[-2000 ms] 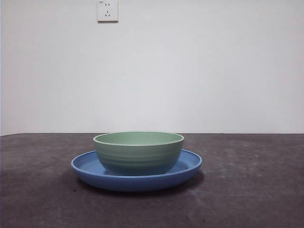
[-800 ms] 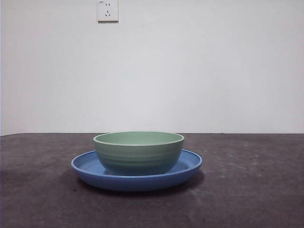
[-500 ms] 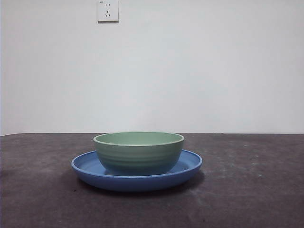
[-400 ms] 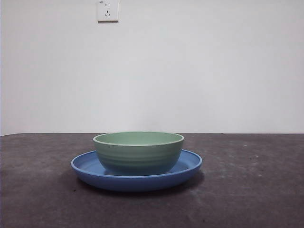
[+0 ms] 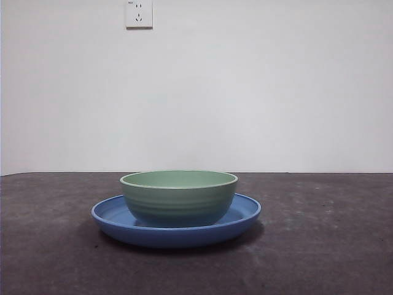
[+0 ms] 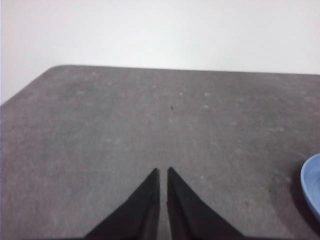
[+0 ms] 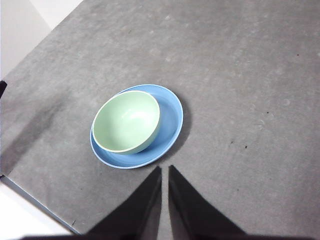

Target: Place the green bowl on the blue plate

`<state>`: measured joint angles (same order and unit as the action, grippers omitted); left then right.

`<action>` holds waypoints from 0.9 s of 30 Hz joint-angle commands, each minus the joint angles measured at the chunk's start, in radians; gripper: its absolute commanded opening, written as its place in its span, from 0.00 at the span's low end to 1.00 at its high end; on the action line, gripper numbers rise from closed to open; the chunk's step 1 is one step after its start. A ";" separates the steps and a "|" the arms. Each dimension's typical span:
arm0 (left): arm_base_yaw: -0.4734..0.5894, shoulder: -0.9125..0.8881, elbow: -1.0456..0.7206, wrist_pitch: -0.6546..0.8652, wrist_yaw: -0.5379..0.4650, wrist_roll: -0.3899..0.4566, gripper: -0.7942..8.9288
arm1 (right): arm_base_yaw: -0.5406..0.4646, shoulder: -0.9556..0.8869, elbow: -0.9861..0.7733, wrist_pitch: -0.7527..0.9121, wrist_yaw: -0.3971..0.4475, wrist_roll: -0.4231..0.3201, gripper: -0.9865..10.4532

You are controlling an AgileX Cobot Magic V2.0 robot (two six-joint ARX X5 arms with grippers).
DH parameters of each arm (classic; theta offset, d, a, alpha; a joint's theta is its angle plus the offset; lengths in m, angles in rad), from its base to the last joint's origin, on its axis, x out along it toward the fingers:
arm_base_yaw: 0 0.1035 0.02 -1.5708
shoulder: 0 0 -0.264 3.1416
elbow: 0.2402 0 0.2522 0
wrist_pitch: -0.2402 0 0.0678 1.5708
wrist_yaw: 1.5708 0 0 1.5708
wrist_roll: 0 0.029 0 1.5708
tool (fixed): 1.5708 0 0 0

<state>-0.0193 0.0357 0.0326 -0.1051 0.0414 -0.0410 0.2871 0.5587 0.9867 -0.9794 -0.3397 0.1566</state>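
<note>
The green bowl (image 5: pixel 178 196) sits upright inside the blue plate (image 5: pixel 242 215), its base on the plate's floor and its rim level; from above it lies roughly in the middle of the plate. The plate rests flat on the dark grey table (image 5: pixel 325 246), with a white wall and a wall socket (image 5: pixel 139 13) behind. By the look of it the placement is done. The right gripper (image 7: pixel 164 172) hangs high above the table, well apart from the dishes, its jaws nearly together with only a thin slit between them and nothing held. The left gripper (image 6: pixel 163 175) is off to the side over bare table, jaws likewise almost closed and empty, with just an edge of the plate showing in its view. Little remains to go wrong except by disturbance: an arm sweeping low on its way back could clip the bowl's rim, and though the glossy bowl stands near the plate's middle, a nudge might slide or tip it out.
</note>
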 commanded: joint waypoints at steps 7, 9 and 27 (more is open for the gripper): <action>-0.011 -0.026 -0.021 -0.082 -0.018 -0.004 0.11 | 0.005 0.006 0.018 0.011 0.000 -0.008 0.10; -0.013 -0.027 -0.021 -0.082 -0.018 -0.004 0.11 | 0.005 0.006 0.018 0.011 0.000 -0.008 0.10; -0.014 -0.027 -0.021 -0.082 -0.018 -0.004 0.11 | -0.009 -0.011 0.005 0.015 -0.002 -0.008 0.10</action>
<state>-0.0311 0.0109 0.0322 -0.1814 0.0246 -0.0429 0.2802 0.5503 0.9859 -0.9756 -0.3408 0.1566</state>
